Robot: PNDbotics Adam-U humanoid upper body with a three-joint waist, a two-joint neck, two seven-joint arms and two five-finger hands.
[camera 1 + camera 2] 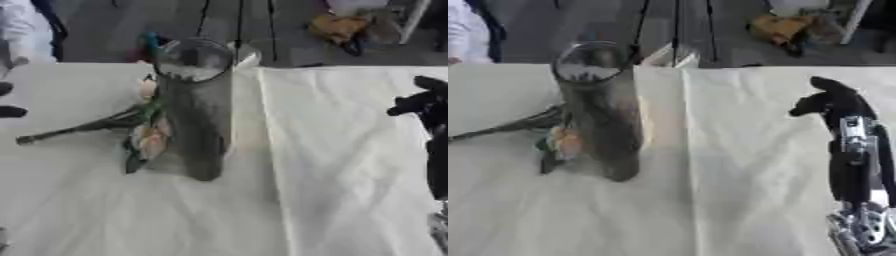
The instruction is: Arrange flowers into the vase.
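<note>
Nearest me, on the right, the robot's right forearm rises from the lower corner, and the right hand (833, 102) hangs above the cloth-covered bench (737, 165) with its fingers open and nothing between them. It sits well to the right of everything the task cares about, with a broad stretch of bare cloth between.

Farther in and to the left stands the vase (197, 110), a tall clear cylinder, upright, with no stems in it that I can make out. The flowers (144, 132) lie flat on the cloth just beside its left wall, pale blooms and green leaves close against the glass. Their dark stems (74, 127) run out leftward and slightly nearer, so the long axis lies roughly across the bench, blooms toward the vase, stem ends pointing away from it.

So the flowers are on the far side of the vase from the right hand, which would have to reach around or over the glass. At the far left edge two dark shapes, likely fingers of the left hand (9, 111), show close to the stem ends; I cannot tell how they are set. That side looks the nearer one.
</note>
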